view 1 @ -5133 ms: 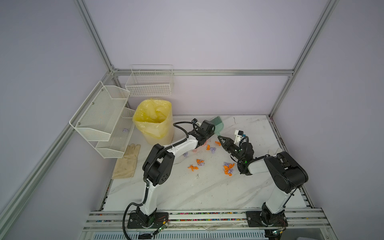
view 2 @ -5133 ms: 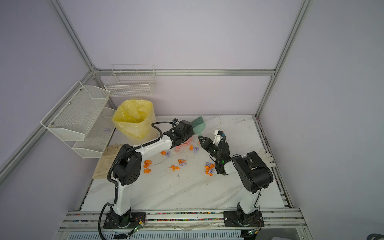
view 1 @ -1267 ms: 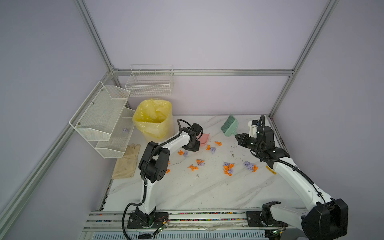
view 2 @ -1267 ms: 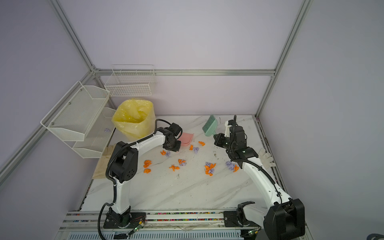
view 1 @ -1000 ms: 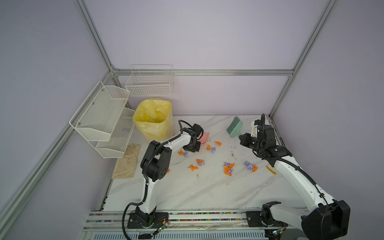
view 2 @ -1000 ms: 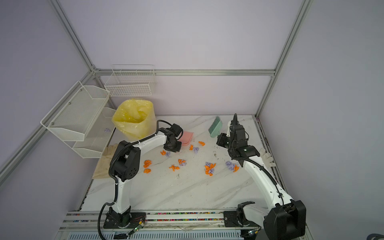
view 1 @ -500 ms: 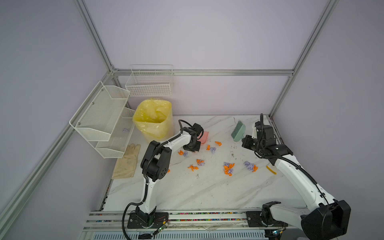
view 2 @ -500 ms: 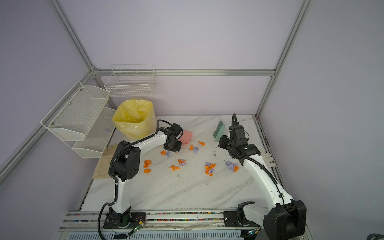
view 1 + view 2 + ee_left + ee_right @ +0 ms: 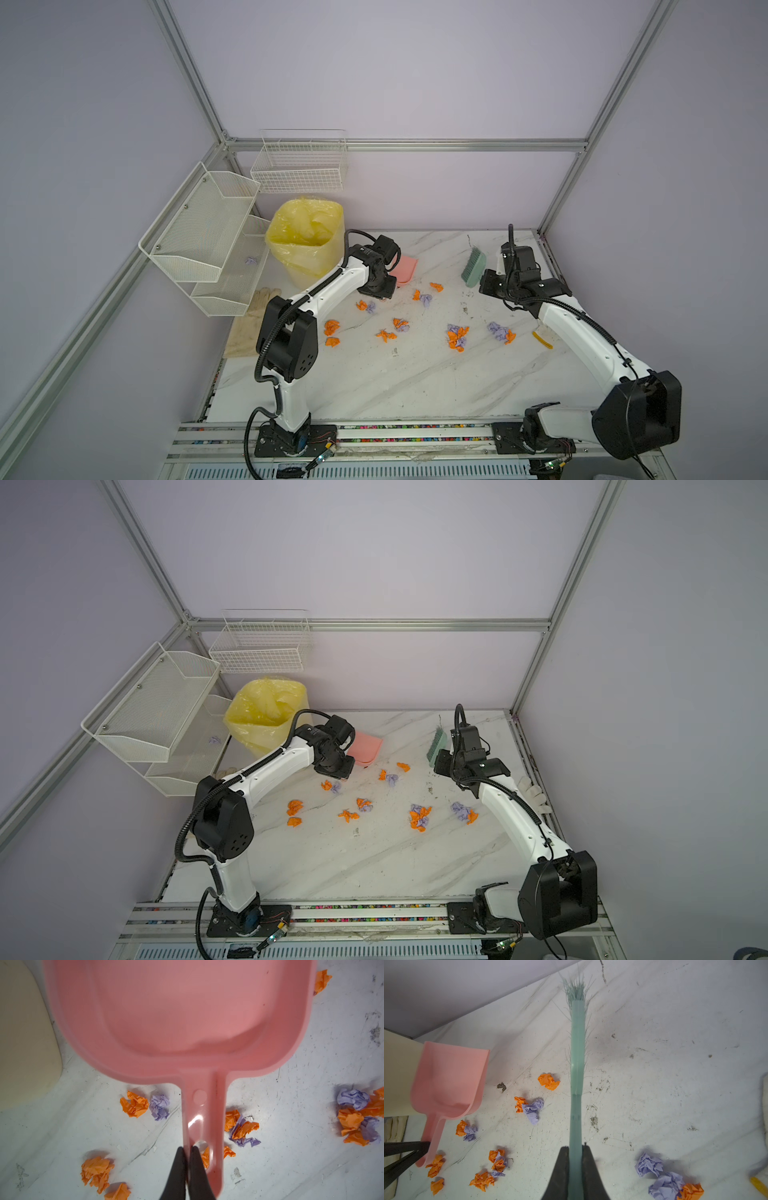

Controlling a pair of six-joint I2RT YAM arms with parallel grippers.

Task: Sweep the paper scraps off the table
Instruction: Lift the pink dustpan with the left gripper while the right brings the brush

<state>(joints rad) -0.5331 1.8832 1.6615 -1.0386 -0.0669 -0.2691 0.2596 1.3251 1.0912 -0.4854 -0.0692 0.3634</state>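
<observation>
Left fingers (image 9: pixel 178 1167) pinch pink dustpan (image 9: pixel 187 1012) handle, right fingers (image 9: pixel 560 1167) clamp green brush (image 9: pixel 577 1053), so mid-frame paper scraps (image 9: pixel 457 336) can be swept in.

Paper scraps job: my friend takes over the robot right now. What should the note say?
Left gripper: shut on the pink dustpan handle. The pan is empty, beside the yellow bin.
Right gripper: shut on the green brush, toward the back right of the table.
Paper scraps: orange and lilac, scattered on the table between the arms.
Done: both tools are in hand.
Left: sweep every scrap into the pan, then probably tip it into the bin.
</observation>
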